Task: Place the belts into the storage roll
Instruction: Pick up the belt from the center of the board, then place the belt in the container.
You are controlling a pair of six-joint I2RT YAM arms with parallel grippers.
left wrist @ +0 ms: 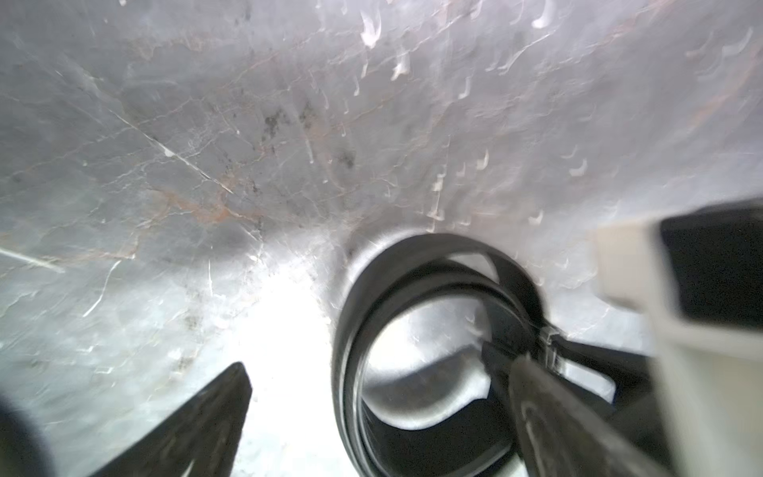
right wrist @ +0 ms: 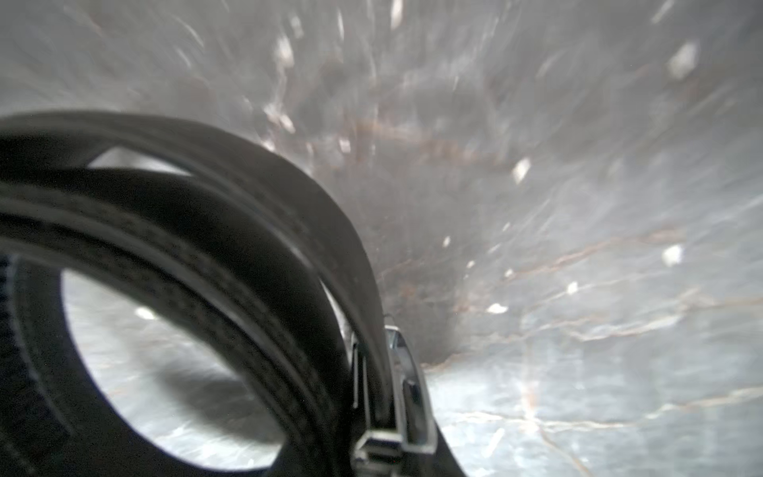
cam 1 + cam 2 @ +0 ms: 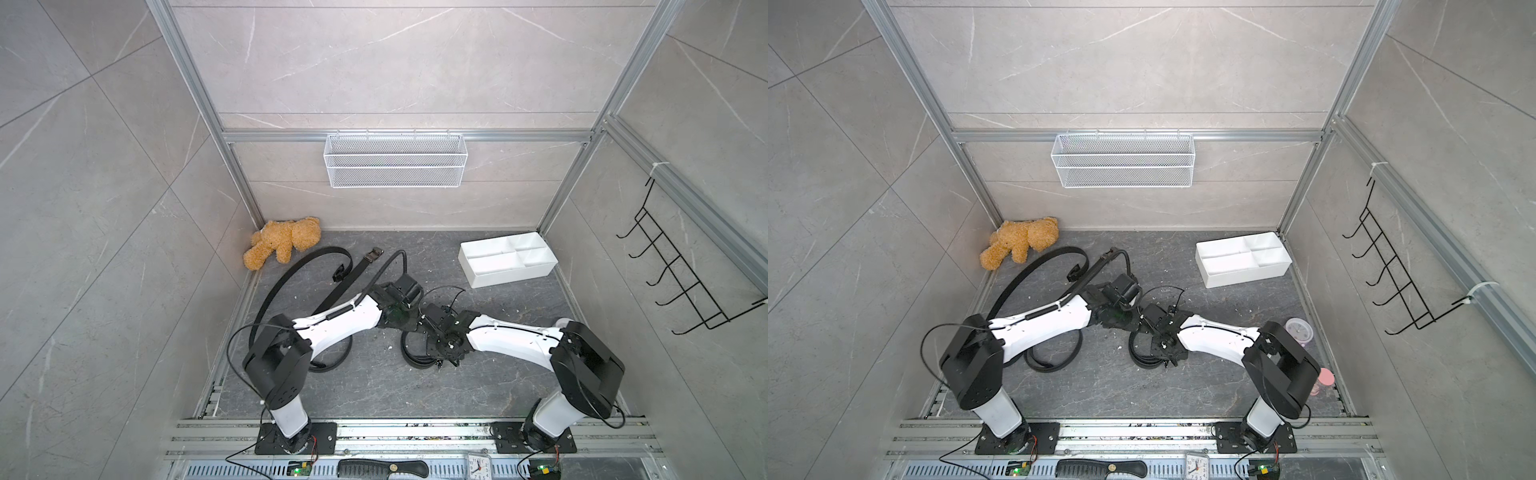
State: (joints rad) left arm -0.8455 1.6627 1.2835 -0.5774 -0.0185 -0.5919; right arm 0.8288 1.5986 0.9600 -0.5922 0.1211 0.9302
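1. Left wrist view: the left end effector (image 1: 382, 363) stood wide open, its two dark fingers (image 1: 198, 421) well apart and gripping nothing. The coiled belt (image 1: 413, 256) sat just beside one finger.
2. In a top view the right end effector (image 3: 430, 349) was at lower centre of the frame, tip to tip with the left one. The coiled belt (image 3: 411, 353) was partly hidden beneath it.
3. Right wrist view: the coiled belt (image 2: 247, 231) filled the near field, blurred, with its metal buckle (image 2: 396, 392) closest to the lens. The right end effector appeared clamped on the coil's wall at the buckle, though its own fingers were hidden.
4. In both top views the coil was over the dark worktop (image 3: 478, 374); whether it touched the surface could not be told.
5. Left of centre lay a curved belt (image 3: 328, 249) and a straight belt (image 3: 361, 266), the latter running under the left arm (image 3: 332, 324).
6. The white tray (image 3: 515, 270) sat right of centre, well apart from all three belts.
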